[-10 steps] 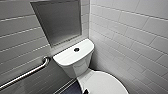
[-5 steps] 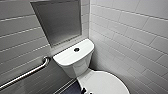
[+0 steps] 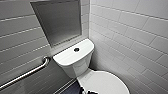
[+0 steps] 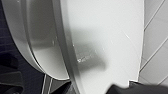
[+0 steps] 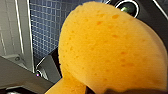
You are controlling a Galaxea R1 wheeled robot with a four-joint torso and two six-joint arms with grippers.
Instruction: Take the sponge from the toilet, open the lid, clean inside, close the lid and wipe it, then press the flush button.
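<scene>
The white toilet stands in the corner with its tank towards the wall. The dark round flush button sits in the middle of the tank top. The glossy oval lid lies down over the bowl. In the left wrist view the lid passes close by, with the bowl's side beside it; my left gripper is a dark shape just off the lid's edge, open and holding nothing. The orange sponge looms large and porous in the right wrist view, with my right gripper shut on it above the floor.
A steel grab bar runs along the grey tiled wall left of the tank. A recessed metal panel sits above the tank. White tiled wall closes in on the right. Dark blue mosaic floor lies beside the bowl.
</scene>
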